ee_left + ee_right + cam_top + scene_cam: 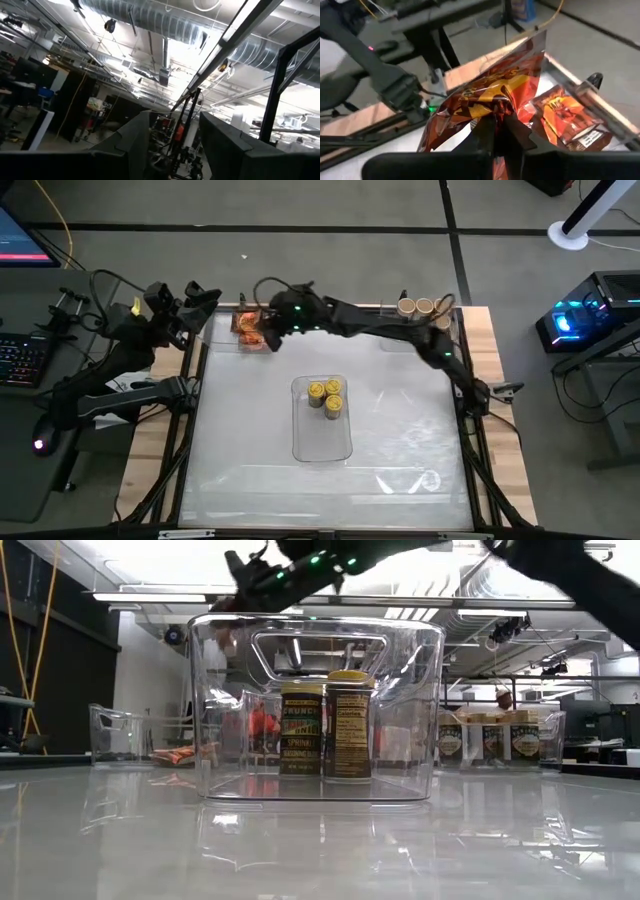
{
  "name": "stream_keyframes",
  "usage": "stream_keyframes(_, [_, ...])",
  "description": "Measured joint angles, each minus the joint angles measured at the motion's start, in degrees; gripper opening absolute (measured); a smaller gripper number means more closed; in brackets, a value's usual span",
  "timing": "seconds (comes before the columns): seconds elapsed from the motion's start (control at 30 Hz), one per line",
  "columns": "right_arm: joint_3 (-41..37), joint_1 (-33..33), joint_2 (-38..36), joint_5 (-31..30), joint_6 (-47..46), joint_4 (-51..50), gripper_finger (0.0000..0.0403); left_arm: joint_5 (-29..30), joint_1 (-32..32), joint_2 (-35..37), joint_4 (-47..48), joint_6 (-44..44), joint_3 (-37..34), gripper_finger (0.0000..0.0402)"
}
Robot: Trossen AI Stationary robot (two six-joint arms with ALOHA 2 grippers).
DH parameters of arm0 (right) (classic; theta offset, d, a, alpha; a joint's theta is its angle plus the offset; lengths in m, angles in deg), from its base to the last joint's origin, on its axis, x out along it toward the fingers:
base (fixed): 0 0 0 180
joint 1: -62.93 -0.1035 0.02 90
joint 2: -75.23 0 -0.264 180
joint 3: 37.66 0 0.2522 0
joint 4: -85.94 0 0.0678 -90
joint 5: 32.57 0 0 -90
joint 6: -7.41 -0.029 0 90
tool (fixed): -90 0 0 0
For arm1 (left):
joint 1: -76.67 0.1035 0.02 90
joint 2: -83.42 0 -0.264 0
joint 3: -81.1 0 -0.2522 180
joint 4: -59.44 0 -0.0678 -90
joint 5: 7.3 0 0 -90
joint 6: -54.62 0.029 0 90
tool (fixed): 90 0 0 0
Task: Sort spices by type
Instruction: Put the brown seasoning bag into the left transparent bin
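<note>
My right gripper (495, 132) reaches over the clear tray (222, 330) at the table's far left and is shut on an orange-red foil packet (490, 90). It also shows in the high view (265, 330). Another orange-red packet (565, 120) lies flat in that tray. Three yellow-lidded jars (325, 395) stand upright in the centre tray (322, 445). Beige-lidded jars (420, 307) stand in the far right tray (400, 340). My left gripper (175, 145) is open and empty, off the table's far left corner (200, 295), pointing up at the ceiling. My right gripper pinches the foil packet between its two fingers at one crumpled edge (496, 106), about midway along that edge. The fingers slant down from the table's right. The packet stands out beyond the fingertips, creased at the hold, over the far left tray. Whether its far end rests on anything is hidden.
The centre tray's tall clear walls (320, 640) stand in the middle of the table. A glossy sheet (330, 480) covers the table's near half. Black frame rails (185, 390) run along the table's left and right edges.
</note>
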Motion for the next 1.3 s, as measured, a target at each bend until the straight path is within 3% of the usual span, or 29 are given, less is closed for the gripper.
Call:
stream_keyframes(0.13, [9.5, 0.5, 7.2, 1.0, 1.7, -4.6, 0.0007, -0.2, 0.0, 0.0, 0.0, -0.3, 0.0, 0.0161])
stream_keyframes(0.33, [2.8, 1.7, 8.6, 1.0, 0.1, 9.2, 0.0007, -0.2, 0.0, 0.0, 0.0, 1.2, 0.0, 0.0161])
stream_keyframes(0.47, [-0.8, 2.6, 8.9, -3.2, -0.1, 11.3, 0.0007, -0.2, 0.0, -0.1, 0.0, 1.2, 0.0, 0.0161])
stream_keyframes(0.63, [-1.9, 3.3, 9.6, -3.4, -0.5, 14.3, 0.0009, -0.2, 0.0, -0.1, 0.0, 1.2, 0.0, 0.0161])
stream_keyframes(0.87, [-2.0, 2.6, 12.5, 1.0, 0.2, 17.2, 0.001, -0.1, 0.0, -0.1, 0.3, 1.2, 0.0, 0.0161])
stream_keyframes(1.3, [-2.0, 1.6, 13.6, 1.6, 4.5, 11.5, 0.0019, 0.1, 0.0, -0.2, 0.5, 1.2, 0.0, 0.0161])
